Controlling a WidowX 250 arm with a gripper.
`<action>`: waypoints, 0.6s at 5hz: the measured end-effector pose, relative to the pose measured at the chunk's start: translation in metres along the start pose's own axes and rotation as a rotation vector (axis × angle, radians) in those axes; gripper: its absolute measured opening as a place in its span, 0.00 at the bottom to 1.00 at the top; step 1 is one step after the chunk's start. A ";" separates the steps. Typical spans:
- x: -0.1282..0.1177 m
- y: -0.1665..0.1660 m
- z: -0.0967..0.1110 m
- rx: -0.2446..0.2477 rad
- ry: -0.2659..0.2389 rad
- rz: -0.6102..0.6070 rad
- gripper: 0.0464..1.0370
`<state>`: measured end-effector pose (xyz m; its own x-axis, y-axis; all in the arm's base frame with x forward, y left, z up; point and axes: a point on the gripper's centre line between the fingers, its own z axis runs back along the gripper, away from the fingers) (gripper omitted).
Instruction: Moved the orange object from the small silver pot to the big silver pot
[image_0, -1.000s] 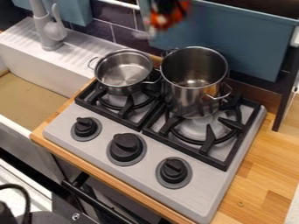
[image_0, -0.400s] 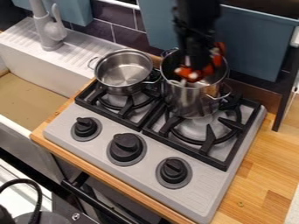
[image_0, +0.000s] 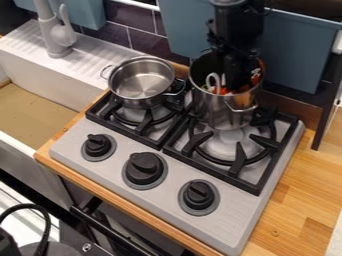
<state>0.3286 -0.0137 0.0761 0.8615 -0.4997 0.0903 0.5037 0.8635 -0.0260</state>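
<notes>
My gripper (image_0: 239, 82) hangs from the top edge, down inside the big silver pot (image_0: 219, 106) on the right of the stove; its own arm hides much of the pot's opening. Low in the pot, beside the gripper, orange parts of the object (image_0: 224, 91) show, with a whitish curved piece above them. How the fingers stand on it is hidden. The small silver pot (image_0: 139, 87), on the left burner, holds nothing that I can see.
The pots stand on black grates of a grey toy stove (image_0: 133, 145) with several black knobs. A white sink with a grey faucet (image_0: 59, 37) is at the left. Behind the pots hangs a blue-grey panel (image_0: 294, 55); wooden counter (image_0: 294, 200) lies at the right.
The gripper has come down from the top edge, moving right, and carried the orange object into the big pot. The big pot has shifted slightly.
</notes>
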 end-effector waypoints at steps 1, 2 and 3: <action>-0.005 -0.003 -0.008 0.015 0.012 -0.009 0.21; -0.008 -0.003 -0.011 0.014 0.017 -0.017 0.21; -0.015 -0.001 -0.013 -0.004 0.055 -0.028 0.27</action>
<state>0.3159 -0.0083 0.0615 0.8494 -0.5266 0.0362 0.5276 0.8490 -0.0286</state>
